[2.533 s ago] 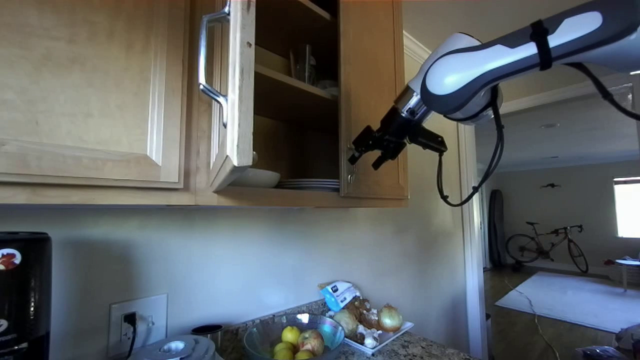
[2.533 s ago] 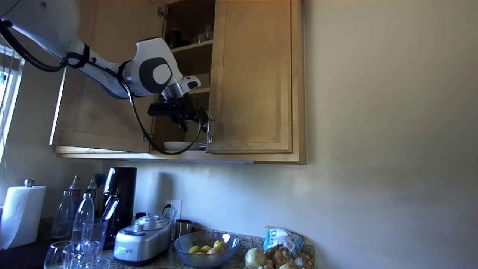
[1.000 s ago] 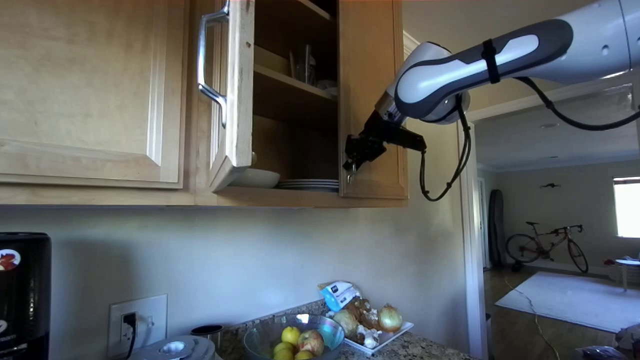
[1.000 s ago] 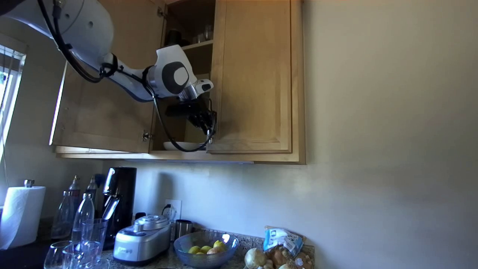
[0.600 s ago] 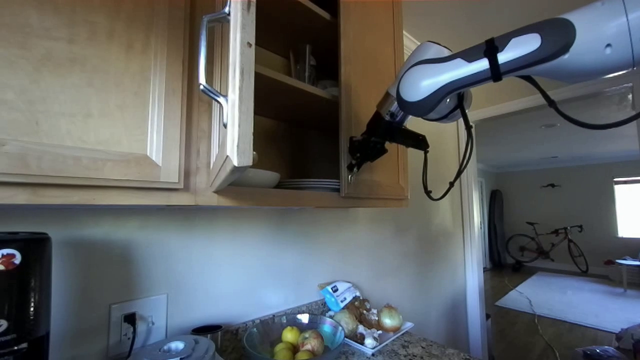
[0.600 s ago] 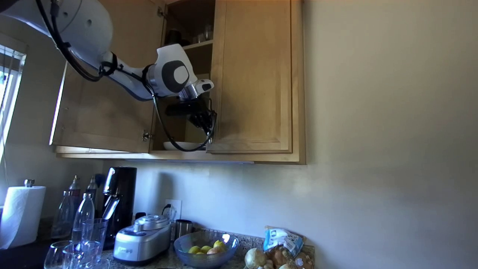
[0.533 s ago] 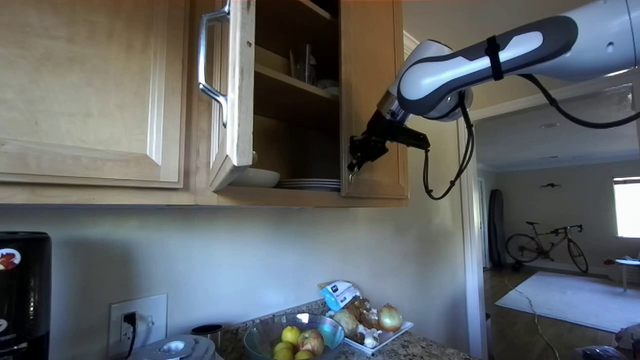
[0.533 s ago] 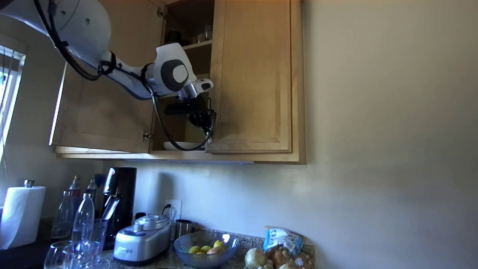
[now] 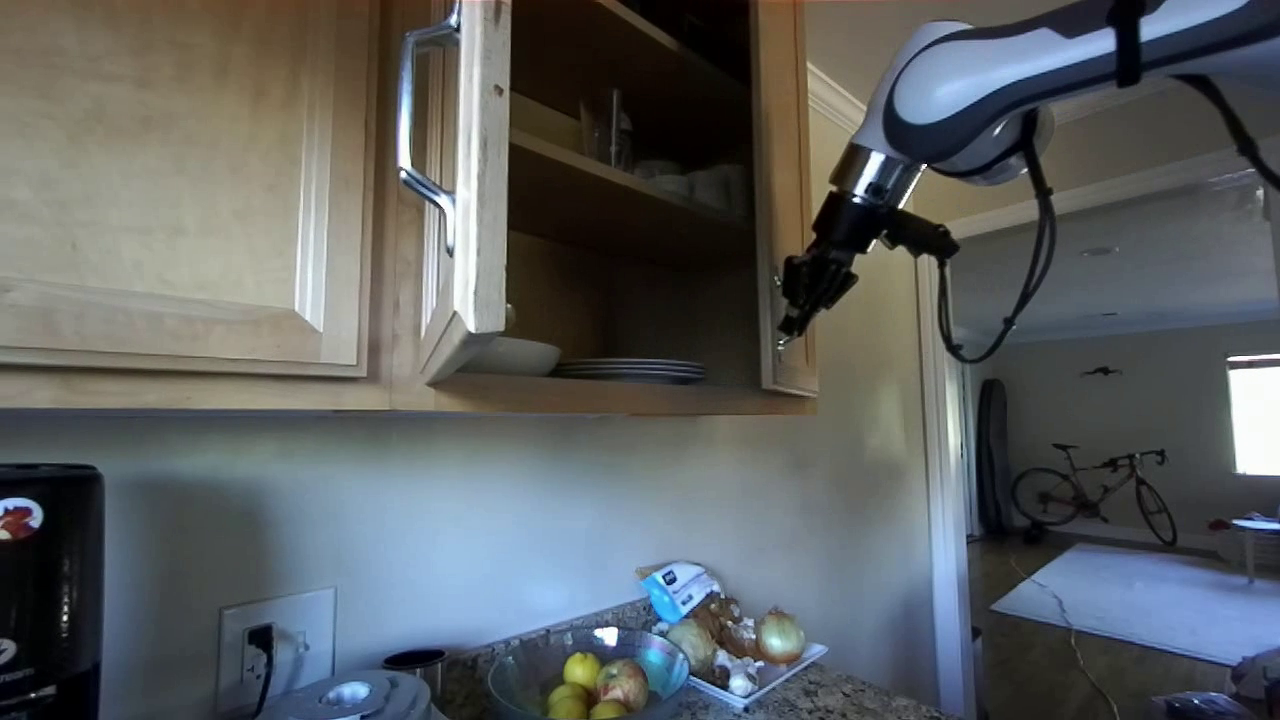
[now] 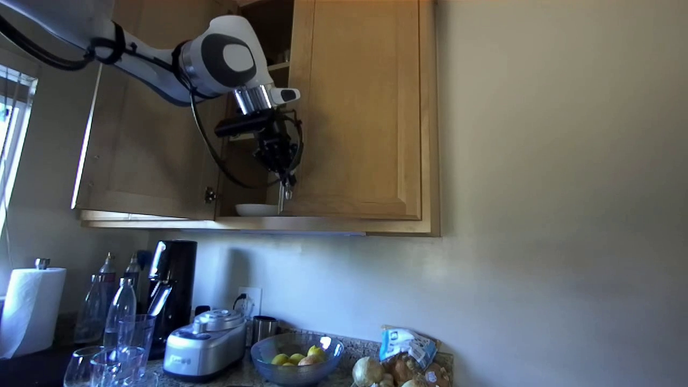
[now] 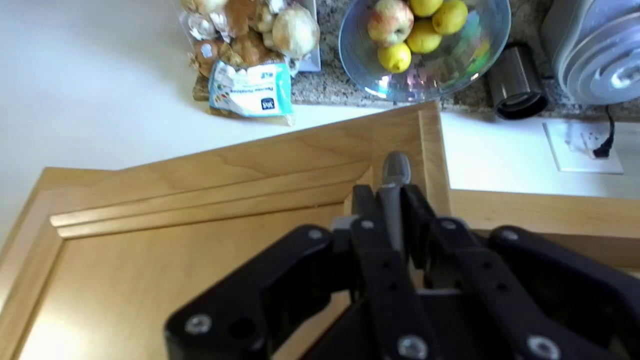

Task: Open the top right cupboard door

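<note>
The top right cupboard door (image 9: 785, 180) stands part way out from its frame, showing in both exterior views; its oak panel (image 11: 150, 280) fills the lower left of the wrist view. Near its lower free corner is a small silver pull (image 11: 396, 167). My gripper (image 11: 387, 192) is shut on that pull, one black finger (image 11: 362, 197) on each side, with the rounded end sticking out past the fingertips. The gripper (image 10: 288, 180) hangs in front of the door's free edge, angled downward. Part of the pull is hidden between the fingers.
A wide door with a long bar handle (image 9: 405, 120) stands open on the left of the cupboard, which holds plates (image 9: 630, 371) and a bowl (image 10: 257, 209). Below lie a glass fruit bowl (image 10: 296, 365), onions (image 9: 780, 636), a silver appliance (image 10: 204, 344) and drinking glasses (image 10: 115, 365).
My gripper has gone from open, short of the pull, to shut on it. Over the last half second the door has swung outward with it, showing more of the shelves inside.
</note>
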`<action>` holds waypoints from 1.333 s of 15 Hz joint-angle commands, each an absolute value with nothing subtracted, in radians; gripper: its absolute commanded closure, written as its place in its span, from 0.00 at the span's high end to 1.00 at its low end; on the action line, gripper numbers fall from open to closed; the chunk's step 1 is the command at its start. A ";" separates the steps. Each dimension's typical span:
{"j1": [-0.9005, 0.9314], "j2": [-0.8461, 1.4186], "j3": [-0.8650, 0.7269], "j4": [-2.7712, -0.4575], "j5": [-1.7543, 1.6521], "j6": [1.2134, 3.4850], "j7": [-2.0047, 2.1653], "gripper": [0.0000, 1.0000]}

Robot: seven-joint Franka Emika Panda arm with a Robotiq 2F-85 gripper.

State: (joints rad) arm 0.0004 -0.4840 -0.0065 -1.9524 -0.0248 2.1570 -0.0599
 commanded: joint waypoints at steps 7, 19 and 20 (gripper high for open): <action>-0.116 -0.771 -0.090 -2.199 -0.303 1.861 -0.193 0.67; 0.032 -0.738 -0.023 -2.434 -0.337 1.533 -0.287 1.00; 0.060 -0.737 -0.008 -2.449 -0.316 1.514 -0.292 1.00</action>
State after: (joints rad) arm -0.0120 -0.7225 -0.0303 -2.4018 -0.3578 1.5732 -0.2639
